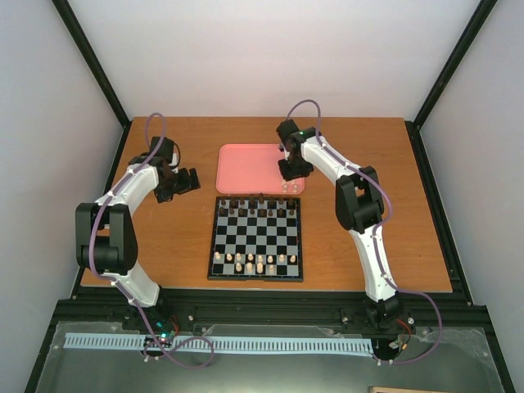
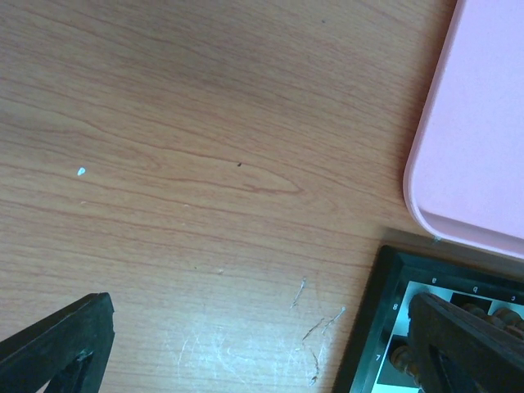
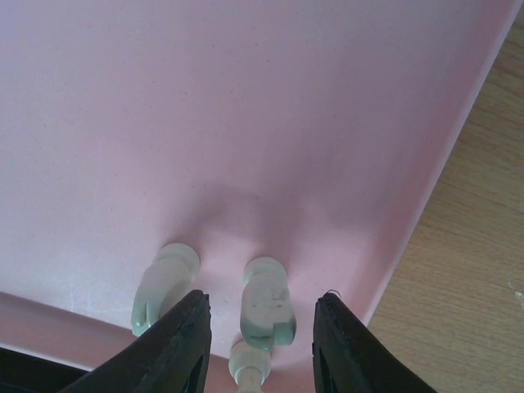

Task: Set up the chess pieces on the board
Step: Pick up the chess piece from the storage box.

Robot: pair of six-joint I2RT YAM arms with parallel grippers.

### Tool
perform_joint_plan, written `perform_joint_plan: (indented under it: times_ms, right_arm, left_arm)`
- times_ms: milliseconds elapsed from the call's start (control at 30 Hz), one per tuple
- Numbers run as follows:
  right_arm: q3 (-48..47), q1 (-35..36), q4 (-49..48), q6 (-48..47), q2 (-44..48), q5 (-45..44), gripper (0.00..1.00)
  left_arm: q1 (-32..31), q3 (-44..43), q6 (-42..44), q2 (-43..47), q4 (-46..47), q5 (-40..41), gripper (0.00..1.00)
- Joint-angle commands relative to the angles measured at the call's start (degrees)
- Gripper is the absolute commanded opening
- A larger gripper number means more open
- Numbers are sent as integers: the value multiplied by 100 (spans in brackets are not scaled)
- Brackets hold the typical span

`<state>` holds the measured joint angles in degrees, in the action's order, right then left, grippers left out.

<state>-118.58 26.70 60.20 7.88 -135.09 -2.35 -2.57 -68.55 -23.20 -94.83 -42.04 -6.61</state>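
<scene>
Four smooth cream-white chess pieces point(image 3: 266, 307) sit on the pink tray point(image 3: 246, 123); roughly twelve more occupy the board point(image 1: 256, 237). The right gripper point(image 3: 262, 301) has its fingers apart, straddling one piece; the left gripper point(image 2: 260, 327) is likewise spread.

The worktop point(image 1: 409, 205) is taken in from a fixed camera high above its near edge, tilted downward. From the left wrist the wood is seen closely, with a corner of the board point(image 2: 372, 319) and the pink tray point(image 2: 483, 123) at right. From the right wrist that tray is seen very near, framed by the right pincer point(image 3: 262, 296). Both are also seen from above.
</scene>
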Motion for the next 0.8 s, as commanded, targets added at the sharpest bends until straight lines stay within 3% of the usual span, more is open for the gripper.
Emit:
perform_joint_plan:
  times_ms: [0, 167, 467, 767]
  right_arm:
    - [-198, -40, 57, -54, -185, -73, 34]
    - [-373, -51, 96, -67, -343, -64, 32]
    - [-462, -60, 147, -54, -256, -234, 14]
    - [-813, -24, 315, -77, 380, -431, 13]
  left_arm:
    - [-13, -272, 126, -80, -58, 42, 100]
    - [-8, -273, 142, -68, -93, 54, 100]
    - [-13, -325, 156, -23, -133, 54, 100]
    - [-8, -277, 96, 138, -167, 79, 100]
